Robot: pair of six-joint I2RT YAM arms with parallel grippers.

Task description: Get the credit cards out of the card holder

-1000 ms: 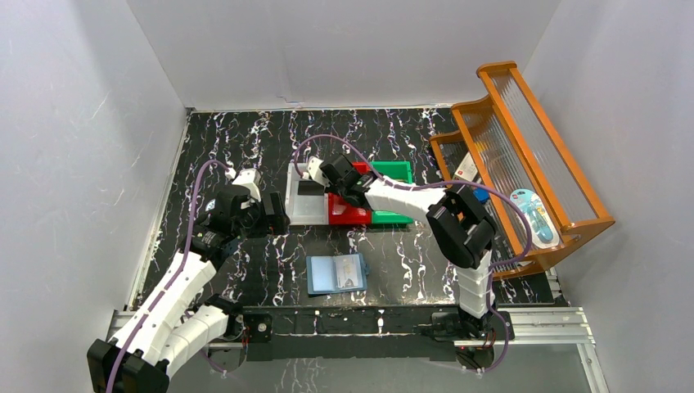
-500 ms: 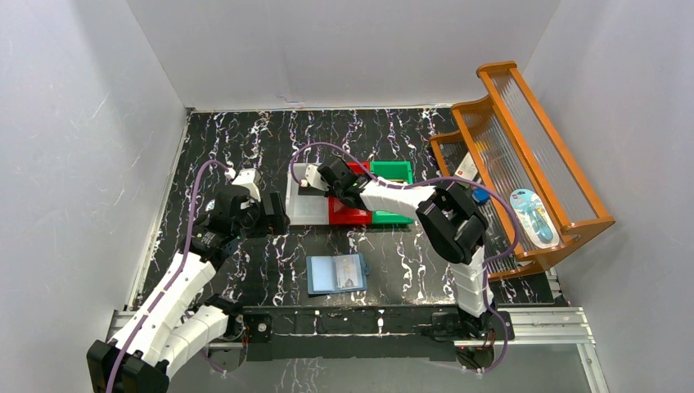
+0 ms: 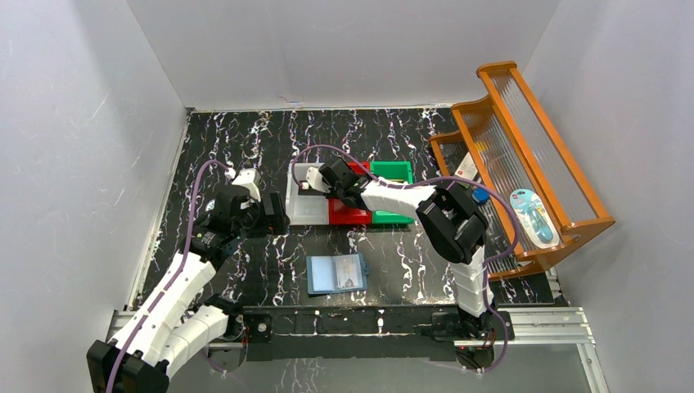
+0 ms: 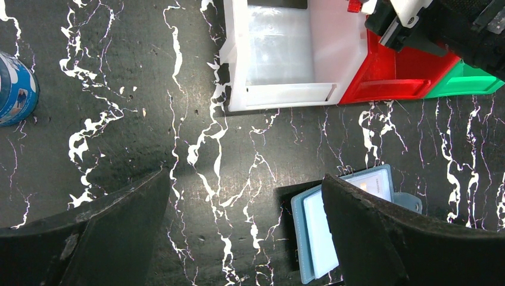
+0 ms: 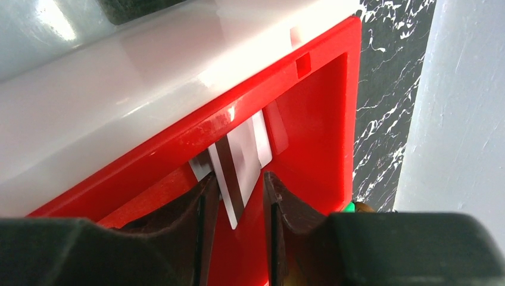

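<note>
The card holder [image 3: 336,273] lies open on the black marbled table, pale blue inside, with a pale grey card [image 3: 353,270] still in its right half. My left gripper [image 3: 275,214] hovers open to its upper left; its wrist view shows the card holder [image 4: 315,235] partly behind the right finger. My right gripper [image 3: 321,182] reaches into the red bin [image 5: 309,119]. A pale grey card with a dark stripe [image 5: 241,161] leans on that bin's wall between the narrowly parted fingers [image 5: 205,202], and the right finger is clear of it. I cannot pick out the black card for sure.
White bin [image 3: 304,206], red bin [image 3: 348,214] and green bin [image 3: 391,172] stand side by side mid-table. An orange wooden rack [image 3: 524,155] fills the right side. A round blue tin [image 4: 15,89] sits left of the left gripper. Grey walls enclose the table.
The right gripper has lowered slightly over the last second and is now opening from closed. The left arm and the card holder have not moved.
</note>
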